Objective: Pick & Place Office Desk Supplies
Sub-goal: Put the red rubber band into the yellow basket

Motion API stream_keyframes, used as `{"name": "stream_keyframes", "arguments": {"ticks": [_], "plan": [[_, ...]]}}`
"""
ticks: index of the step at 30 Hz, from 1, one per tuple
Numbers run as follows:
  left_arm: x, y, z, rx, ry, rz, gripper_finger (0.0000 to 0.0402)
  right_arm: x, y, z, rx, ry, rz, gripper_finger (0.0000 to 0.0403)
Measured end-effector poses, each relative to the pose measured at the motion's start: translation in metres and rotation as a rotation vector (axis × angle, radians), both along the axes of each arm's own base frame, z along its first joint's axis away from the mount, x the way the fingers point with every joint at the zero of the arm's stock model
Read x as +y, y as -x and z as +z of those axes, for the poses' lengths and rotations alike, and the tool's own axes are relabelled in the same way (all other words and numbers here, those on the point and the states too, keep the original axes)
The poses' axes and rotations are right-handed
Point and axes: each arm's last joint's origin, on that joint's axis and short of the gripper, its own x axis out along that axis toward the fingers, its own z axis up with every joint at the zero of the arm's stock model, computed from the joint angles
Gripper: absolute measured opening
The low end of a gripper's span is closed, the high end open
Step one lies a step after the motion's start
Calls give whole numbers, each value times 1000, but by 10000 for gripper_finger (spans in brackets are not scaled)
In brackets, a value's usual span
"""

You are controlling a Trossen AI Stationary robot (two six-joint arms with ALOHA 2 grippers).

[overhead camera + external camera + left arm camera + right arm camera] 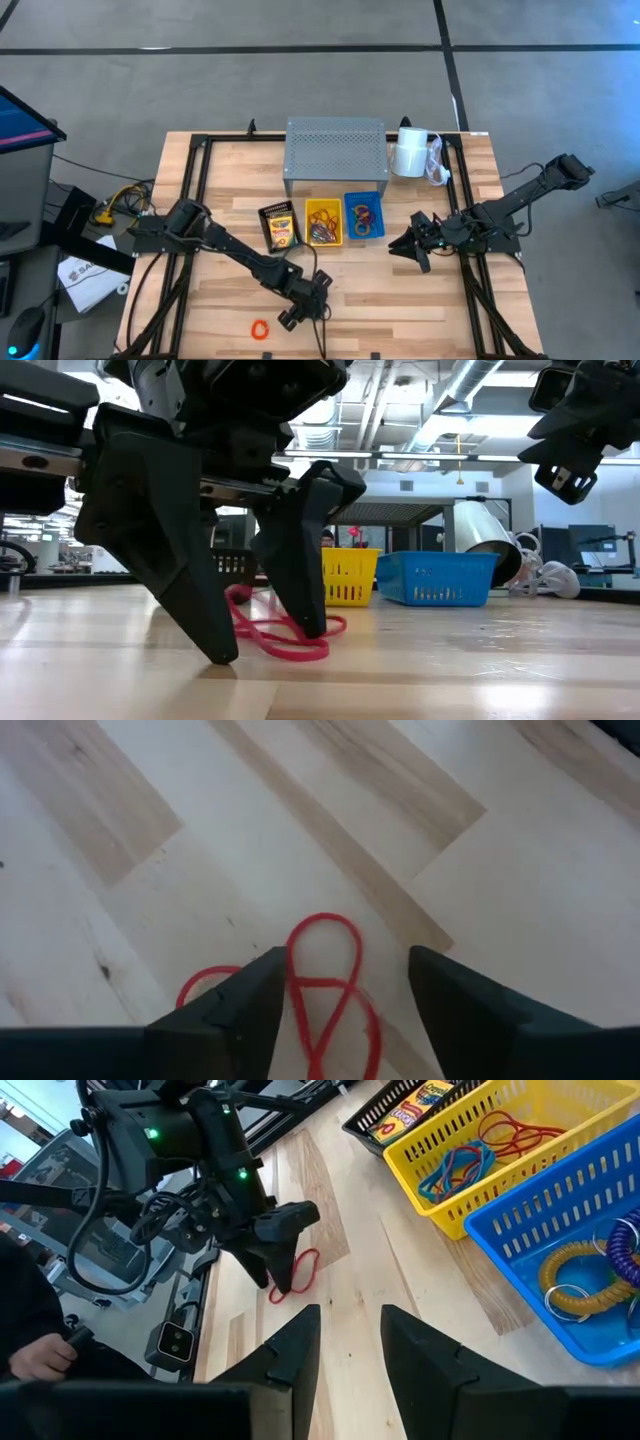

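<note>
While yellow bin (324,222) and blue bin (363,216) hold bands, red band (325,982) lies on counter (400,300) between left gripper (345,995) fingers, spread, ungrasped; orange band (260,329) remains. Right gripper (350,1342) idle, parted, empty.

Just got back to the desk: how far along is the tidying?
Done: bands lie in the yellow basket, coils in the blue basket, a crayon box in the black tray. In hand: the left end effector, open, straddles the red rubber band. Left: an orange band. The right end effector waits.
</note>
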Motion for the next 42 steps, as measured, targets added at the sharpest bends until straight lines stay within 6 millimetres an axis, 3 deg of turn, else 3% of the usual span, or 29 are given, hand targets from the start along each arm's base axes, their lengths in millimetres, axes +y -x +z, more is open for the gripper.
{"name": "stream_keyframes", "arguments": {"ticks": [4, 12, 22, 34, 42], "plan": [[2, -1, -1, 5, -4, 3, 159, 0, 0, 0, 0, 0, 0, 106], [7, -3, -3, 10, 0, 17, 13, 0, 0, 0, 1, 0, 0, 106], [9, -3, -3, 7, -19, 32, 1, 0, 0, 0, 1, 0, 0, 106], [17, 0, 37, -95, -58, 89, 0, 0, 0, 0, 1, 0, 0, 106], [17, 1, 41, -95, -42, 81, 0, 0, 0, 0, 1, 1, 0, 106]]}}
